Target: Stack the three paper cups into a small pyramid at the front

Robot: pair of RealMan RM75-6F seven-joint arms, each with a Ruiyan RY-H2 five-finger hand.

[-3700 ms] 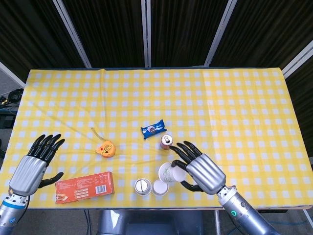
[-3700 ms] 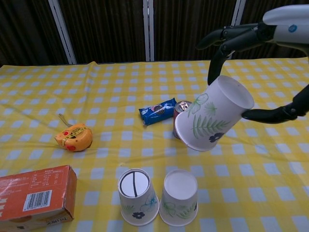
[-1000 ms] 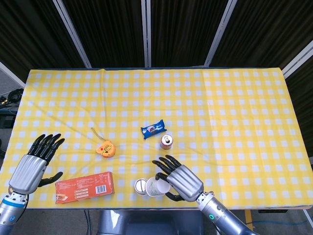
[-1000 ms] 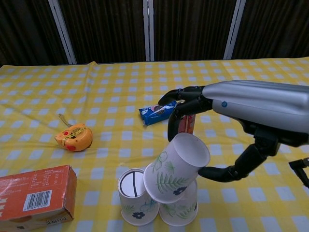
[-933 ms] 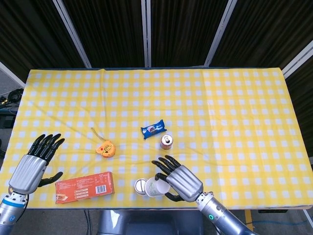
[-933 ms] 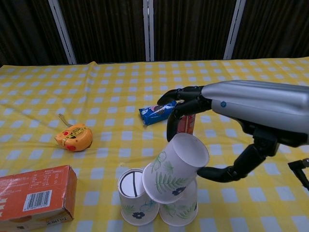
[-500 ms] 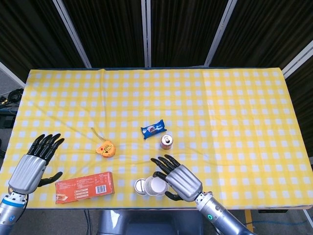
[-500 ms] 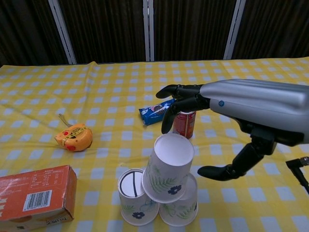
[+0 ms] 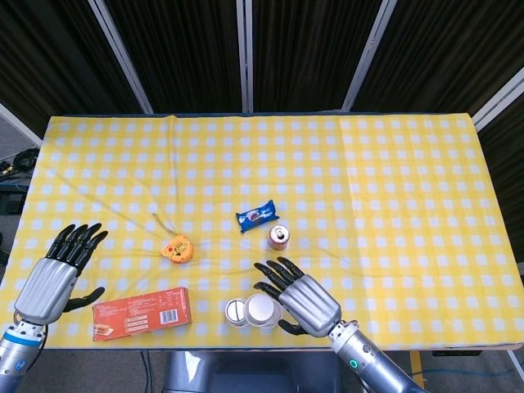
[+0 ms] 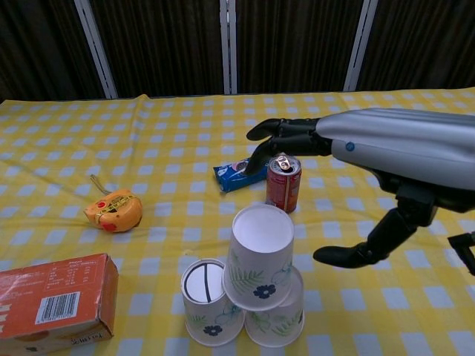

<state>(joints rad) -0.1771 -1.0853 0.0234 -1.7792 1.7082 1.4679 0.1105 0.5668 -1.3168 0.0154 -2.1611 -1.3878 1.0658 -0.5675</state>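
Observation:
Two white paper cups stand upside down side by side at the table's front: the left base cup (image 10: 210, 302) (image 9: 237, 311) and the right base cup (image 10: 280, 319). A third cup (image 10: 260, 256) (image 9: 262, 309), with green leaf print, sits upside down on top of both, straddling them. My right hand (image 10: 386, 156) (image 9: 304, 300) hovers just right of the stack, fingers spread above and behind it and thumb low to the right, touching no cup. My left hand (image 9: 54, 277) stays far left near the front edge, fingers apart, holding nothing.
A red soda can (image 10: 283, 183) stands just behind the stack, beyond my right hand's fingertips. A blue snack packet (image 10: 241, 172) lies beyond it. An orange toy (image 10: 113, 210) and a red carton (image 10: 52, 300) lie to the left. The stack is close to the table's front edge.
My right hand brought the tilted third cup down onto the two base cups, let go, and its fingers lifted up and back. The cup now sits upside down on the pair.

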